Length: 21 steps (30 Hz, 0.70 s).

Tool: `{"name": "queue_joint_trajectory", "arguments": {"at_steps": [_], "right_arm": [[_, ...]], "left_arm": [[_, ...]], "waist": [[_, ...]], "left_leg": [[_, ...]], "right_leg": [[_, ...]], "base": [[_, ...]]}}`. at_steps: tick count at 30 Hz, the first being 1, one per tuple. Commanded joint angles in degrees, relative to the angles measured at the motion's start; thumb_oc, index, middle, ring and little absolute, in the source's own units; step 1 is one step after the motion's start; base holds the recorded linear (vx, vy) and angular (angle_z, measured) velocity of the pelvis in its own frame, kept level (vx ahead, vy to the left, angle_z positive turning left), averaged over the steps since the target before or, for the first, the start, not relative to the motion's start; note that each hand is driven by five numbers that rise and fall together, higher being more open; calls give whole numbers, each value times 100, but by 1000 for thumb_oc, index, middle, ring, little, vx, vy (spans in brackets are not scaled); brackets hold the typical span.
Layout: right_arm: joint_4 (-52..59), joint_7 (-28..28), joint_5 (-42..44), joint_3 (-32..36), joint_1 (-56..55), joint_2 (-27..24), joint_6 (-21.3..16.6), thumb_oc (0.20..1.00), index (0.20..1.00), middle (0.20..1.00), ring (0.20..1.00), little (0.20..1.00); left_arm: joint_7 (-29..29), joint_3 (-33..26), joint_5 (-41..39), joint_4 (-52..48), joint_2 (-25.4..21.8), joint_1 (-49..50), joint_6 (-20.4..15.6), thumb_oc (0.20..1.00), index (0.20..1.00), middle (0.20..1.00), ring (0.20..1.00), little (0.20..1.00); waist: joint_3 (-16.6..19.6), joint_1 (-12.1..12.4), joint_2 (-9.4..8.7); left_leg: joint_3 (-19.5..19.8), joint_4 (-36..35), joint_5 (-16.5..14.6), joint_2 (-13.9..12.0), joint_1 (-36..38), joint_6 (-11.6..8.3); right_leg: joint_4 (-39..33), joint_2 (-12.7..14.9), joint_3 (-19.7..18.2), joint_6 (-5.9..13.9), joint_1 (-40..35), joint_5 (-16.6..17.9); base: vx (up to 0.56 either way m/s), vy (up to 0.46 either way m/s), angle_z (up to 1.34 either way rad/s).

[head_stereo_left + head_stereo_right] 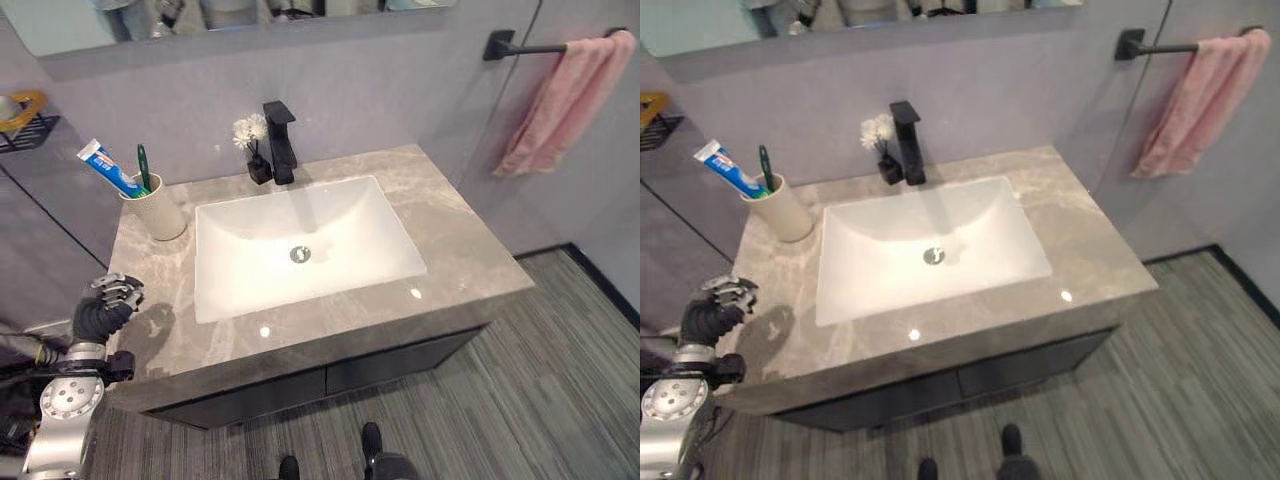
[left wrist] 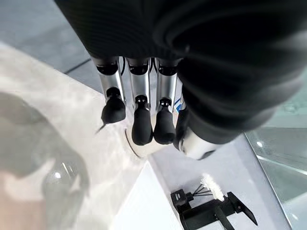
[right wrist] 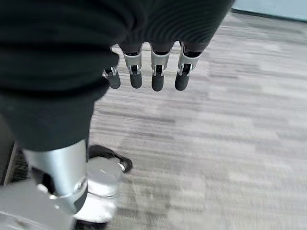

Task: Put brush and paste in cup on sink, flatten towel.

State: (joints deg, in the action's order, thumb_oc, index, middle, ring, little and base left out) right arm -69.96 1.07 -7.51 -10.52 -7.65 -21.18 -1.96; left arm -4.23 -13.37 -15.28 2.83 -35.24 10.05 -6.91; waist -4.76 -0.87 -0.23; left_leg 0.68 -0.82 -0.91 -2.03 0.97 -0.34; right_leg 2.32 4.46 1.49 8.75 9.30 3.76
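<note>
From the head views, the toothbrush (image 1: 143, 167) and toothpaste (image 1: 108, 168) already stand in the cup (image 1: 155, 210) on the counter (image 1: 440, 230). The pink towel (image 1: 565, 100) hangs bunched on its bar, so flattening seems next and calls for a long reach. The left hand (image 1: 112, 300) hovers over the counter's edge.

Left wrist view: fingers (image 2: 141, 120) relaxed, empty; the cup is mostly hidden behind them.

Right wrist view: the right hand (image 3: 144, 72) hangs over the floor, fingers loose, empty.
</note>
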Motion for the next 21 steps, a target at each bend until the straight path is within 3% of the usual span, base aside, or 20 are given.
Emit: {"name": "queue_joint_trajectory", "arguments": {"at_steps": [1, 6, 21], "right_arm": [[15, 69, 141, -291, 109, -133, -26, 1000, 1000, 1000, 1000, 1000], [283, 86, 142, -419, 148, -171, -63, 1000, 1000, 1000, 1000, 1000], [966, -58, -395, -1003, 169, -352, -252, 1000, 1000, 1000, 1000, 1000]], "left_arm": [[-144, -272, -230, -85, -389, -268, -236, 200, 200, 200, 200, 200], [-223, -169, -381, 142, -307, -403, -187, 200, 200, 200, 200, 200], [-328, -64, -484, 434, -203, -541, -172, 200, 200, 200, 200, 200]], "waist": [[460, -158, -167], [594, -161, -154], [690, -233, 25]], "left_leg": [[-43, 370, -847, 277, 304, 142], [-6, 116, -741, 97, 455, 25], [73, -371, -449, -129, 710, -172]], "right_leg": [[-261, 29, 2, -60, -105, 153], [-451, -52, 102, -109, -290, 86], [-611, -154, 228, -243, -532, -121]], "base": [[169, -130, 16], [109, -67, 7], [62, -27, 1]]}}
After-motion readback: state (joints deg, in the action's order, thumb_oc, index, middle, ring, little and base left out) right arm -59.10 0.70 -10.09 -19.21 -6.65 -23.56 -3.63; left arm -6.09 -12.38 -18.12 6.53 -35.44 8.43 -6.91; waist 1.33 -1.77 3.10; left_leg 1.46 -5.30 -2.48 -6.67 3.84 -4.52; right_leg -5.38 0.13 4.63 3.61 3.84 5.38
